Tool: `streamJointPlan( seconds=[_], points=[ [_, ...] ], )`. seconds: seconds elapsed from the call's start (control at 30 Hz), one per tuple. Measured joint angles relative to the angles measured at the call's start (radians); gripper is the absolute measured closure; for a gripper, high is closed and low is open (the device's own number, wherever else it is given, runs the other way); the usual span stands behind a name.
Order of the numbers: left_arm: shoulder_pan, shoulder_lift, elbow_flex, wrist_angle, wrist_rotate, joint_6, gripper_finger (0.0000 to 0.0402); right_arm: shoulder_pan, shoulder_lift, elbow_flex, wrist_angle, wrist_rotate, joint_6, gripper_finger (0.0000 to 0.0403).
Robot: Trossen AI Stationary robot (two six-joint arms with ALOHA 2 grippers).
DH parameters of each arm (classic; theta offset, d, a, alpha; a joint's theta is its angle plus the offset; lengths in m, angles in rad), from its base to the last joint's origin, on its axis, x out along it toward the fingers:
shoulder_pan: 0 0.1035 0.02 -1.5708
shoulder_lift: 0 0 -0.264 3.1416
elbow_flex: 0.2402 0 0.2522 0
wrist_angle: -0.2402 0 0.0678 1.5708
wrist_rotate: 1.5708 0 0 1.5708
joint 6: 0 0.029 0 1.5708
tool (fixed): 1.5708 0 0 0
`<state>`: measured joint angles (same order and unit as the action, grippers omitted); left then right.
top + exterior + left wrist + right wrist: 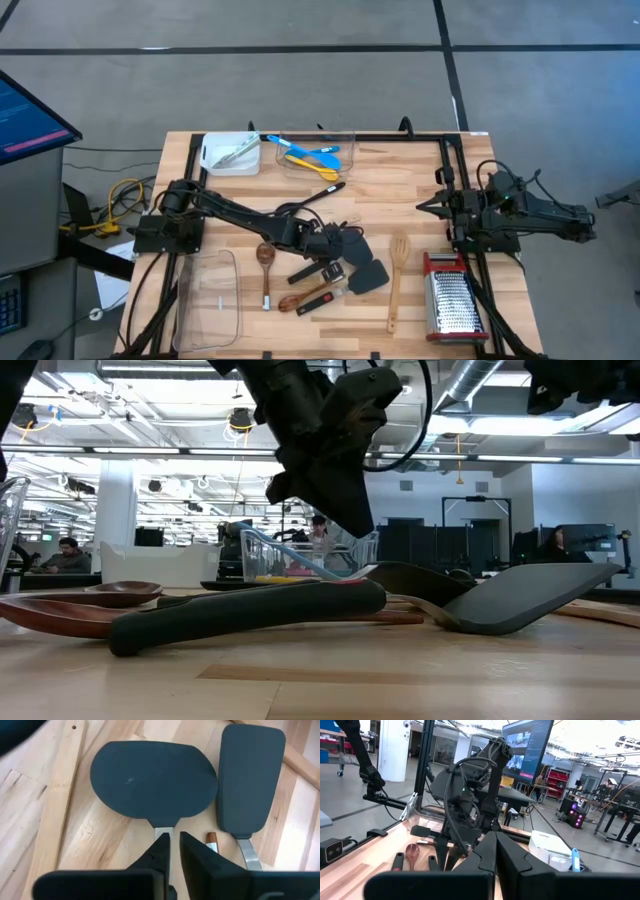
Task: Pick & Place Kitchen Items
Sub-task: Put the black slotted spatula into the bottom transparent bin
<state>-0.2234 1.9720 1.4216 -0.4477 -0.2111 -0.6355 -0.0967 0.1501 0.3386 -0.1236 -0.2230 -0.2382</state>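
Observation:
A wide dark grey spatula [152,777] lies flat on the wooden table, its steel neck [163,831] pointing at my left gripper [174,837]. A narrower dark grey spatula [250,775] lies beside it. My left gripper [338,240] hangs just above the wide spatula's neck at mid-table, slanting down. Its fingers stand a narrow gap apart and hold nothing; in the low view its tip [358,525] is clear of the utensils. My right gripper [440,205] waits shut at the table's right side. Wooden spoons [266,262] and a wooden slotted spatula [397,280] lie nearby.
A steel grater with red trim [450,300] stands near the front right. A clear tub [210,295] sits at the front left. A white tray [230,152] and a clear tub holding blue and yellow utensils [315,152] stand at the far edge. A black-handled utensil [250,615] lies near the camera.

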Motion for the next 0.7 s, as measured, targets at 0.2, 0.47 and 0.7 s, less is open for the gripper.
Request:
streamJointPlan(
  seconds=[0.2, 0.47, 0.7],
  points=[
    [0.0, 0.0, -0.022, 0.01, 0.0, 0.001, 0.0309, 0.0, 0.0, 0.0, 0.0, 0.0, 0.0, 0.0403],
    [0.01, 0.002, -0.118, 0.164, 0.011, -0.003, 0.0216, 0.0, 0.0, 0.0, 0.0, 0.0, 0.0, 0.0403],
    [0.023, 0.01, -0.181, 0.214, 0.027, -0.018, 0.0167, 0.0, 0.0, 0.0, -0.001, 0.0, -0.004, 0.0403]
  ],
)
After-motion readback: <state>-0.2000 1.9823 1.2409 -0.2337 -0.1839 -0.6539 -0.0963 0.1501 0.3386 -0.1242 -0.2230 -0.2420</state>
